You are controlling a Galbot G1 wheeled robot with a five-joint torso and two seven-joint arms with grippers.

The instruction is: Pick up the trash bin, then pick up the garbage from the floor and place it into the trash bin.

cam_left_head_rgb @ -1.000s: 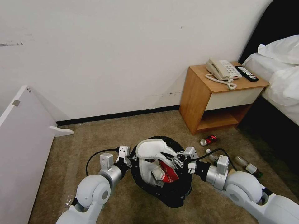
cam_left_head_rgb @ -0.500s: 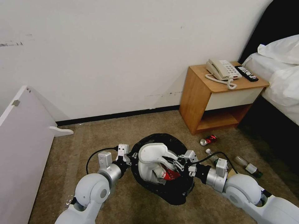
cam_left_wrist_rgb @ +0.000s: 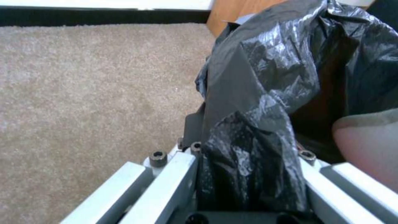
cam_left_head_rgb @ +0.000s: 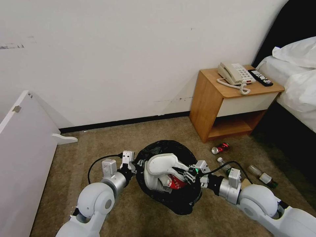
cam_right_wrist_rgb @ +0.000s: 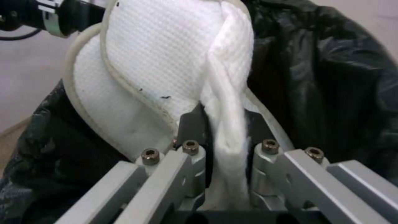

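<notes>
Gripping the bag-lined rim of the trash bin [cam_left_head_rgb: 171,197], the left gripper [cam_left_head_rgb: 137,165] has its fingers closed on a fold of the black liner [cam_left_wrist_rgb: 253,149]; the bin is tilted, mouth toward the camera, above the beige carpet [cam_left_head_rgb: 108,141], between the two arms. The right gripper [cam_left_head_rgb: 184,173] is at the bin mouth, its fingers [cam_right_wrist_rgb: 265,155] pinched narrow on the strap of a white slipper [cam_left_head_rgb: 161,164]; the slipper body lies over the opening, partly inside the liner, above a red-white carton [cam_left_head_rgb: 176,182] already in the bin. On the carpet to the right of the bin lie a red can [cam_left_head_rgb: 221,148] and two plastic bottles [cam_left_head_rgb: 260,175], near the wooden nightstand [cam_left_head_rgb: 210,105]; a brown paper bag [cam_left_head_rgb: 244,182] shows just behind the right arm's wrist. The nightstand carries a beige telephone [cam_left_head_rgb: 234,74] and a black remote [cam_left_head_rgb: 260,78].
</notes>
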